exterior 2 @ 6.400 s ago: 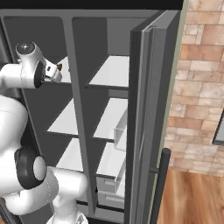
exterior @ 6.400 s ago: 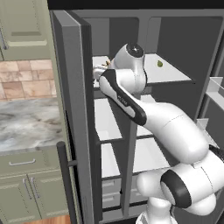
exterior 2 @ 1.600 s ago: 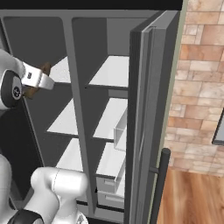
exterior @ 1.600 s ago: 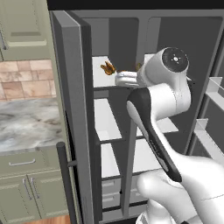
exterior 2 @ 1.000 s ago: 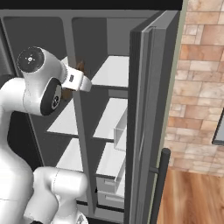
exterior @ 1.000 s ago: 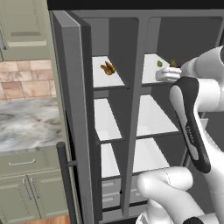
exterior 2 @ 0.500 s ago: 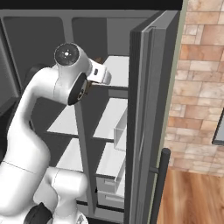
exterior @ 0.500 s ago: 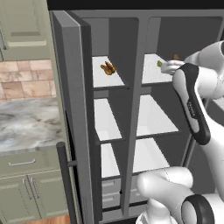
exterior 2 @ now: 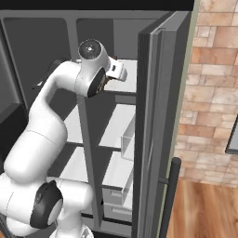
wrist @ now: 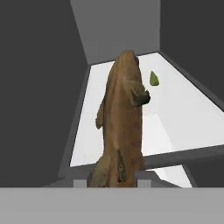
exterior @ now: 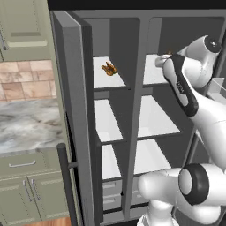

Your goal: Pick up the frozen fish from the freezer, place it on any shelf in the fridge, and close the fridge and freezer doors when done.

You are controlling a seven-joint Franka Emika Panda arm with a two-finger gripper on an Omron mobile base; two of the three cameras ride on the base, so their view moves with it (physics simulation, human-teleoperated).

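You've got the long brown fish (wrist: 123, 127) clamped between the two light grey fingertips of the gripper (wrist: 114, 180), held out over the front edge of the white top fridge shelf (wrist: 183, 113). A small green item (wrist: 154, 78), possibly a vegetable, lies farther back on that shelf. One compartment over, a small brown object (exterior: 109, 68) sits on the freezer's top shelf.

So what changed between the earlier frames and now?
The arm swung from the freezer side across to the fridge side, carrying the fish in its hand; it now hangs over the top fridge shelf, near a small green item. Both doors stayed open, and the brown item on the top freezer shelf stayed put.
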